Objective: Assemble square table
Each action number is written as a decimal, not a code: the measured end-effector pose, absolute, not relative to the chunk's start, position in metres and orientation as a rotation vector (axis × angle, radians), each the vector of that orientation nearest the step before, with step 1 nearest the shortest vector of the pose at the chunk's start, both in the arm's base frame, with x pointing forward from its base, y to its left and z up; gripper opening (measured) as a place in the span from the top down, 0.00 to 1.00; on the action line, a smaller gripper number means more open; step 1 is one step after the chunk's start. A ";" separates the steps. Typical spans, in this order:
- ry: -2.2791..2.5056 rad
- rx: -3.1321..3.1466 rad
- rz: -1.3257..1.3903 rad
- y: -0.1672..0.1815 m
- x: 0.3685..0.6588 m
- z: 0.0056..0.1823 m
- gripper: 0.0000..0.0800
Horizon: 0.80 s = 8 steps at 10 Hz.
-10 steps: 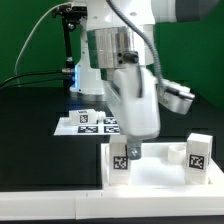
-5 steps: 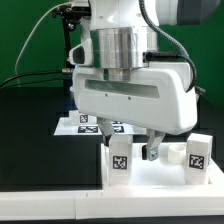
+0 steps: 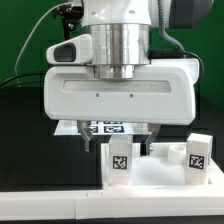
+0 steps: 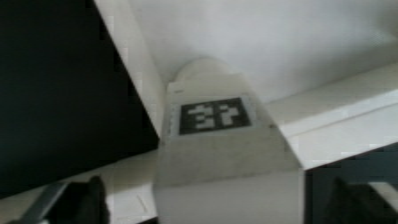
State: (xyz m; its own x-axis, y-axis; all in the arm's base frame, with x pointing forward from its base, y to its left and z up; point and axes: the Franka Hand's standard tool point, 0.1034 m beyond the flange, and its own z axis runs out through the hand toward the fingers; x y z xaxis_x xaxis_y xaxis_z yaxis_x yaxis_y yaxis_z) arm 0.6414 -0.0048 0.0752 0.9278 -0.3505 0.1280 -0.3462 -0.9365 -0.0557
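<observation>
The white square slab [image 3: 160, 176] with its raised rim lies at the front of the exterior view. Two white tagged legs stand upright on it: one [image 3: 120, 158] near its left end, one [image 3: 197, 151] at its right end. My gripper [image 3: 119, 142] hangs straight over the left leg, open, with one finger [image 3: 88, 141] on each side of the leg's top. In the wrist view the same leg [image 4: 217, 115] rises between the dark fingers [image 4: 80, 200], and the gripper [image 4: 217, 205] is not closed on it. The slab [image 4: 311, 60] lies beneath.
The marker board [image 3: 105, 127] lies on the black table behind the slab, partly hidden by my hand. A dark stand with cables stands at the back left [image 3: 66, 40], in front of a green backdrop.
My hand has turned about its vertical axis, from narrow side to broad side toward the camera. The fingers now straddle the left leg. The legs and slab have not moved.
</observation>
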 end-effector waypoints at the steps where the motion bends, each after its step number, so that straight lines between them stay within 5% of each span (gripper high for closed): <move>1: 0.613 -3.037 -0.210 -0.005 0.641 0.075 0.40; 2: 0.715 -3.010 -0.208 -0.004 0.641 0.075 0.56; 4: 0.904 -2.952 -0.203 -0.006 0.641 0.075 0.64; 8: 1.609 -2.611 -0.119 -0.011 0.639 0.076 0.64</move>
